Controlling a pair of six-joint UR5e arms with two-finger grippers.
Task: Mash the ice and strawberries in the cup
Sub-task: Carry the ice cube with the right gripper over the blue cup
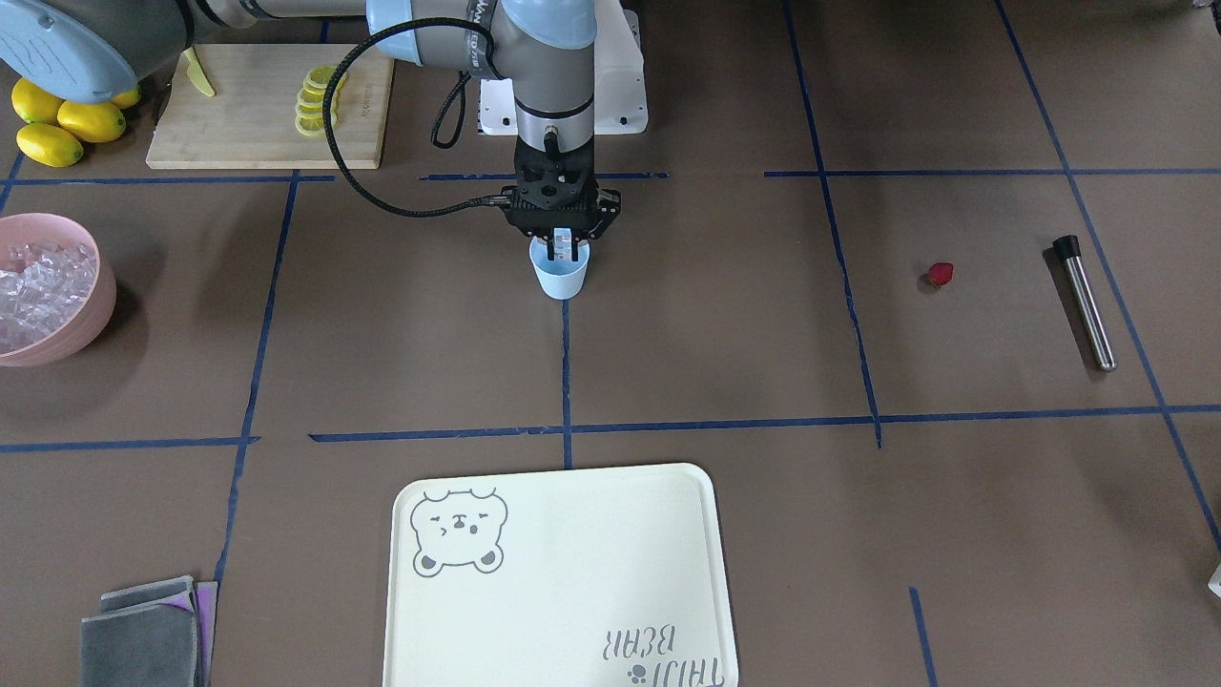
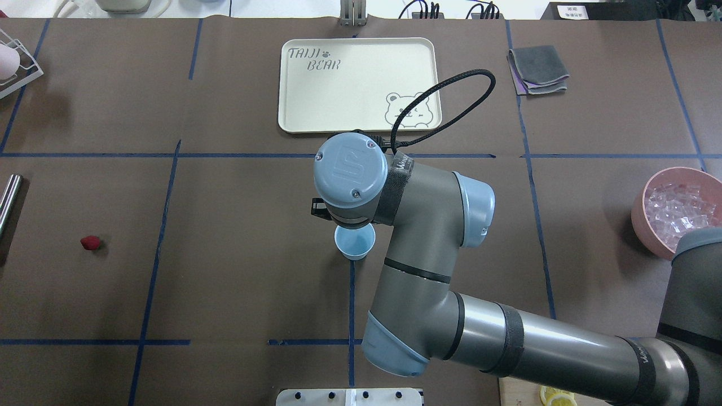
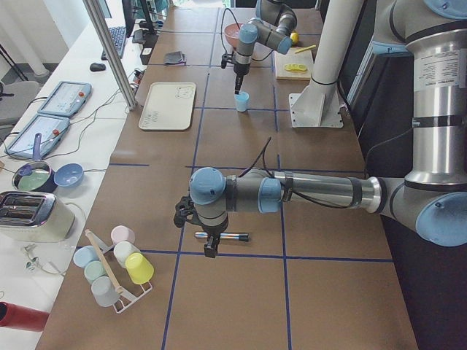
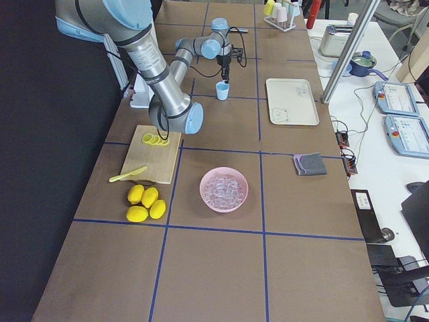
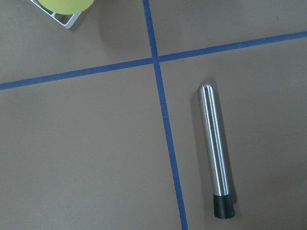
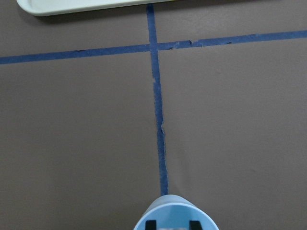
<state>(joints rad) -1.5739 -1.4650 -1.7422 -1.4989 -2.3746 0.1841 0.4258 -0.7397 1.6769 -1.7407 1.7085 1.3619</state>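
Observation:
The pale blue cup [image 1: 561, 277] [image 2: 354, 242] stands upright mid-table on a blue tape line. My right gripper [image 1: 563, 246] points straight down into its mouth, shut on a small whitish ice cube; the fingertips [image 6: 150, 224] show just over the rim of the cup [image 6: 175, 215]. More ice [image 1: 43, 281] fills the pink bowl [image 2: 648, 225]. A dark red strawberry [image 1: 940, 275] [image 2: 90, 243] lies alone on the table. My left gripper [image 3: 210, 250] hovers over a steel muddler [image 5: 215, 153] [image 1: 1086, 301]; it is wide open.
A cream bear tray [image 1: 553, 572] lies beyond the cup. A cutting board [image 1: 267, 105] with lemon slices and whole lemons [image 1: 67, 119] sit near the robot base. Grey cloths [image 1: 148, 634] lie at a corner. A rack of cups [image 3: 113, 266] stands near the left arm.

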